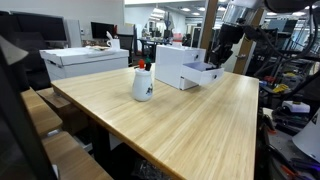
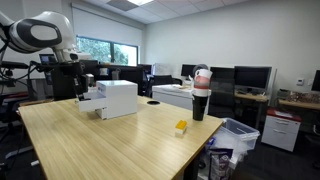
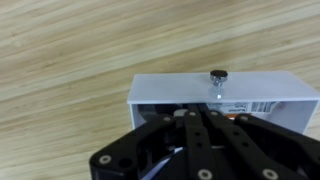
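Observation:
My gripper (image 3: 195,116) hangs over the open front of a white box (image 3: 215,88) that has a small dark knob (image 3: 217,75) on its top edge. The fingers lie close together and look shut, and they seem to hold something thin. In both exterior views the gripper (image 1: 218,56) (image 2: 84,86) is low at the drawer end of the white box (image 1: 178,66) (image 2: 116,98), at the far part of the wooden table (image 1: 200,125) (image 2: 100,145).
A white mug (image 1: 143,84) stands on the table. In an exterior view a dark cup (image 2: 200,102) stands near the table edge with a small yellow block (image 2: 181,127) before it. Desks, monitors, chairs and a white bin (image 2: 238,135) surround the table.

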